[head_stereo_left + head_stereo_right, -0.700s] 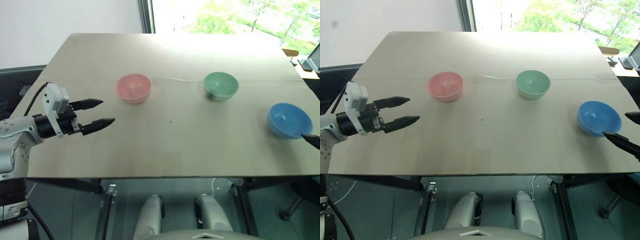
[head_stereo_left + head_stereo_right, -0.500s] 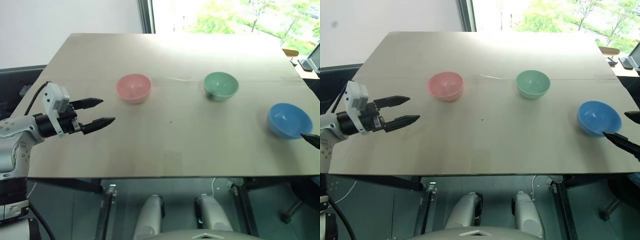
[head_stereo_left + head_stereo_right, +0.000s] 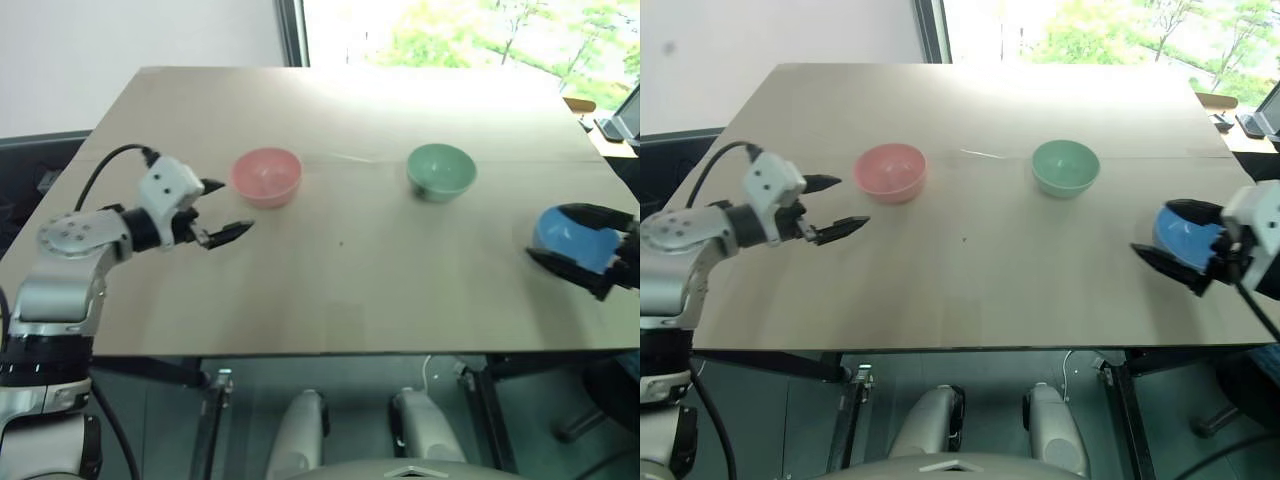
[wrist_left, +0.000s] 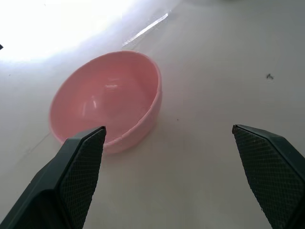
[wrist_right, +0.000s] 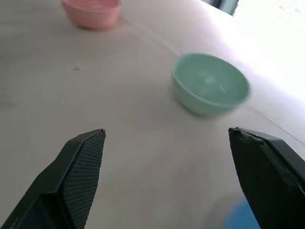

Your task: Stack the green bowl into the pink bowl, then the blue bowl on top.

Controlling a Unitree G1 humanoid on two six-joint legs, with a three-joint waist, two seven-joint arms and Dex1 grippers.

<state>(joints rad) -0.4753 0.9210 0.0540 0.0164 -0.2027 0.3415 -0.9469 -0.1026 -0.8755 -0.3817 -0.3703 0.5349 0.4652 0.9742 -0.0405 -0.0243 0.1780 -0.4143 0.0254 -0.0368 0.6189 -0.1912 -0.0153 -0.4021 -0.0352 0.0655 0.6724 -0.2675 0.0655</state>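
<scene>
At the near right, the right gripper hangs spread wide over the blue bowl, grasping nothing. Left, the left gripper is released beside the pink bowl. The green bowl sits farther right.

— What colours am I looking at on my screens?

— Three plain matte bowls, no pattern on any. The pink bowl is salmon inside and out, the green bowl is mint, the blue bowl sky-blue.

— And the table?

— Pale beige wood with faint grain, washed almost white at the far edge.

— My grippers?

— Both have black fingers. In my wrist views the pads carry a fine cross-hatched texture. The left gripper sits on a white and silver-grey arm with a black cable; the right gripper has a white housing behind it.
</scene>
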